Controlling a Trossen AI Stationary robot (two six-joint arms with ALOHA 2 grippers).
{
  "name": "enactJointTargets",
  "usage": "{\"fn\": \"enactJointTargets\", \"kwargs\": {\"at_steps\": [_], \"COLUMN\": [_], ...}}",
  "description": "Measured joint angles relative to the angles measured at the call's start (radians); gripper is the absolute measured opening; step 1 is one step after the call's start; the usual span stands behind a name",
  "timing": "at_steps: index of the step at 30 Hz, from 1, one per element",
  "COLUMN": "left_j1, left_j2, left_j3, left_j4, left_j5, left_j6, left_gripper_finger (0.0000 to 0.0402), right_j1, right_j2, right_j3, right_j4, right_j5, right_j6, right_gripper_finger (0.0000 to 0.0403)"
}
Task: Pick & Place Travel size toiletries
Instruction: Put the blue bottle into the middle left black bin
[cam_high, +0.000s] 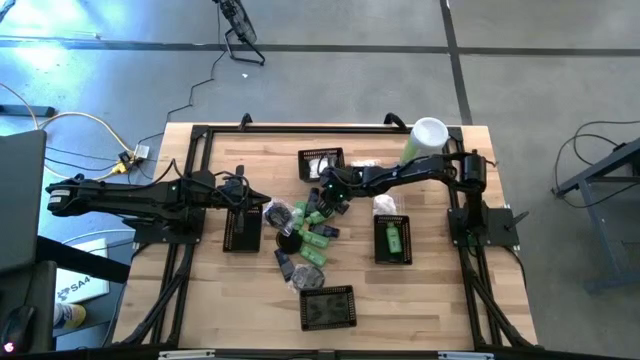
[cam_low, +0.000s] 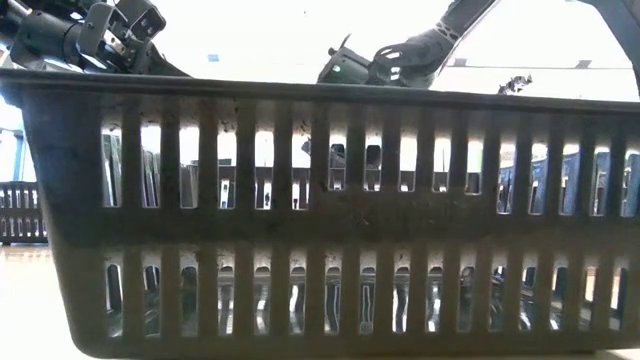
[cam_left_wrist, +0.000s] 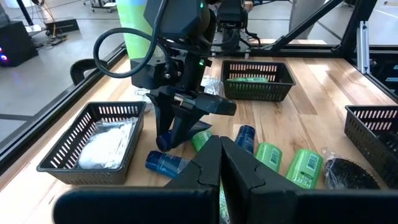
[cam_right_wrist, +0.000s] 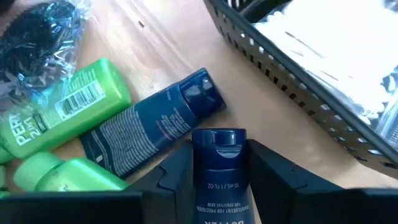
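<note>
The right gripper (cam_right_wrist: 219, 177) reaches down into the pile of little toiletries in the middle of the table (cam_high: 430, 290). Its two fingers press on both sides of a dark blue tube (cam_right_wrist: 217, 168), so it can lift it out. A second blue tube (cam_right_wrist: 155, 127) and green bottles (cam_right_wrist: 65, 109) lie just beside it on the wood. A black basket (cam_right_wrist: 298, 81) with white packets sits near, likely for sorting. The left gripper (cam_left_wrist: 219, 171) waits close by with its fingers shut on nothing
</note>
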Motion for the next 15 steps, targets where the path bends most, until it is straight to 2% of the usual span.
{"fn": "enactJointTargets", "kwargs": {"at_steps": [5, 11, 15], "left_j1": [0.000, 0.000, 0.000], "left_j2": [0.000, 0.000, 0.000], "left_j3": [0.000, 0.000, 0.000], "left_j4": [0.000, 0.001, 0.001], "left_j5": [0.000, 0.000, 0.000], "left_j6": [0.000, 0.000, 0.000], "left_gripper_finger": [0.0000, 0.0000, 0.0000], "right_j1": [0.003, 0.007, 0.018], "right_j2": [-0.021, -0.069, -0.111], "right_j3": [0.002, 0.000, -0.001], "right_j4": [0.002, -0.005, 0.015], "right_j5": [-0.003, -0.073, -0.109], "right_j6": [-0.008, -0.036, -0.069], "right_gripper_finger": [0.0144, 0.0120, 0.0120]}}
